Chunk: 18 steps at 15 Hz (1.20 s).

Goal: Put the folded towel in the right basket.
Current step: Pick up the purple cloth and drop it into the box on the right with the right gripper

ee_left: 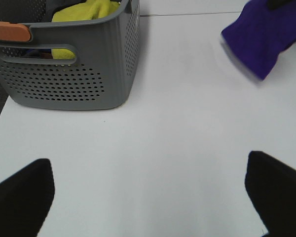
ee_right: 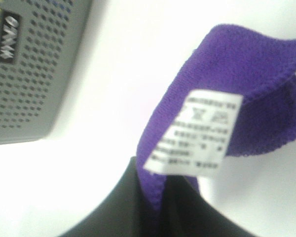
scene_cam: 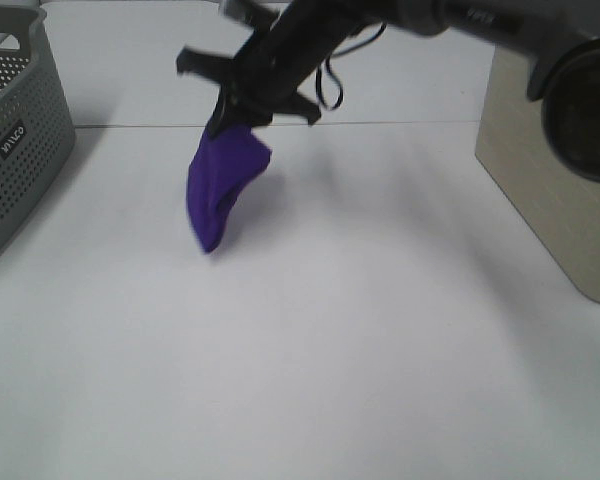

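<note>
A purple towel [scene_cam: 223, 190] hangs in the air above the white table [scene_cam: 360, 330], its lower tip close to the surface. My right gripper [scene_cam: 242, 115] reaches across to the left of middle and is shut on the towel's top edge. In the right wrist view the towel [ee_right: 246, 118] shows a white care label [ee_right: 195, 133] and is pinched between the black fingers [ee_right: 118, 207]. The towel also shows in the left wrist view [ee_left: 264, 34]. The beige right basket [scene_cam: 550, 190] stands at the right edge. My left gripper [ee_left: 148, 197] is open and empty, high over the table.
A grey perforated basket [scene_cam: 20, 140] stands at the left edge, and it also shows in the left wrist view [ee_left: 79, 79]. It holds a yellow cloth [ee_left: 89, 10]. Bare table lies between the towel and the beige basket.
</note>
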Motion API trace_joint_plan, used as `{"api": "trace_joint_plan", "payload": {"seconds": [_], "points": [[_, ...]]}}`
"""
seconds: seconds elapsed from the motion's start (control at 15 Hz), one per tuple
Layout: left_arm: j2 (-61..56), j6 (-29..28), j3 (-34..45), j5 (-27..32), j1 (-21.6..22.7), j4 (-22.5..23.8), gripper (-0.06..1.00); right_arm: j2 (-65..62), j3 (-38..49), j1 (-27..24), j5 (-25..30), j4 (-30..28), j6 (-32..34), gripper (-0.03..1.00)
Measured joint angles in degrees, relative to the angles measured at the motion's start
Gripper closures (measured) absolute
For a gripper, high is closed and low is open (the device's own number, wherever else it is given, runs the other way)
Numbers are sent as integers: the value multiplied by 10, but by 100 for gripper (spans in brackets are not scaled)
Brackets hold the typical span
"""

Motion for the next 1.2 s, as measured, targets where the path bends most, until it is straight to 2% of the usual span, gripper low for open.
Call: {"api": "trace_joint_plan", "payload": {"seconds": [0.2,0.27,0.4,0.6,0.67,0.73,1.0,1.2], "points": [[0,0,0,0,0,1,-5,-39,-139,-73,110,-38,19,95],[0,0,0,0,0,1,-5,-45,-161,-88,119,-55,24,95],[0,0,0,0,0,1,-5,-75,-213,-154,128,-108,34,95],[0,0,0,0,0,1,-5,-139,-225,-291,129,-136,34,95],[0,0,0,0,0,1,-5,-152,-221,-336,129,-136,34,95],[0,0,0,0,0,1,-5,-184,-174,-417,129,-140,28,95],[0,0,0,0,0,1,-5,-217,-41,-491,133,-143,-7,95],[0,0,0,0,0,1,-5,-217,12,-493,138,-170,-32,95]]}}
